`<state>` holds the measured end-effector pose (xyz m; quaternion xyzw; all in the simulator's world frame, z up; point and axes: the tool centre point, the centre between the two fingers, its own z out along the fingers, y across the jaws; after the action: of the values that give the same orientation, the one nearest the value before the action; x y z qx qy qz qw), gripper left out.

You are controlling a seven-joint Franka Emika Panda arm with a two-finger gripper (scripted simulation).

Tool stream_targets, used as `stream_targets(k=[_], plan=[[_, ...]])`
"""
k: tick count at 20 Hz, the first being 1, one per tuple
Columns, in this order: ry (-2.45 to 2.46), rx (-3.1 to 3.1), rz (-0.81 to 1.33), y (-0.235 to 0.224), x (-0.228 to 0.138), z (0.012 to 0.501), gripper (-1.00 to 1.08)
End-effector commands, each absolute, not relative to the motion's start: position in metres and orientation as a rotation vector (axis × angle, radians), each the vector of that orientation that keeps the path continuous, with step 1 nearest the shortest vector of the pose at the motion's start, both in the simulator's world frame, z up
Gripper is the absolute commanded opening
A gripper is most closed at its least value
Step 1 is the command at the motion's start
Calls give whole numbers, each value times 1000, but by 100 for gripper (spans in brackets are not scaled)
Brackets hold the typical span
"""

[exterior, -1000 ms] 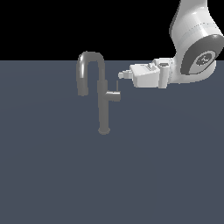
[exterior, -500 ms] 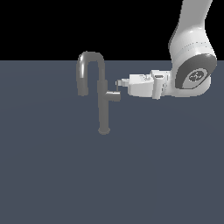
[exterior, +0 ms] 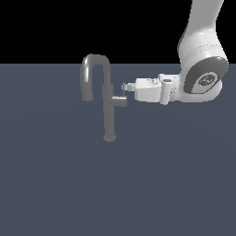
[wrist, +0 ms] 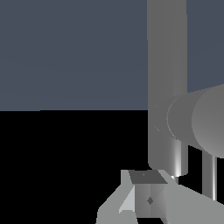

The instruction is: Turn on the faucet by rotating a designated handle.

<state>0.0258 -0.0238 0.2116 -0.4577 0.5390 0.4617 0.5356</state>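
Observation:
The tall grey faucet stands on a small round base, and its gooseneck spout curves over toward the exterior view's left. The handle is a short stub on the post's right side, with a thin pin rising from it. My gripper reaches in horizontally from the exterior view's right. Its tip is at the top of the pin, touching or nearly touching it. The fingers look shut, with nothing between them. The wrist view shows the post, the stub, the thin pin and my closed gripper.
The faucet stands on a flat dark grey-blue surface. The white arm comes down from the upper part of the exterior view's right.
My gripper has moved toward the exterior view's left and slightly down, from a gap away from the handle to right at its pin. The faucet looks unchanged.

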Motion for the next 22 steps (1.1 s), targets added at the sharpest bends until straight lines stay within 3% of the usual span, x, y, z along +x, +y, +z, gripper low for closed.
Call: stream_targets(k=[1, 22], plan=[[1283, -1090, 1099, -23, 21, 214, -100], [1279, -1095, 1085, -17, -21, 226, -100]])
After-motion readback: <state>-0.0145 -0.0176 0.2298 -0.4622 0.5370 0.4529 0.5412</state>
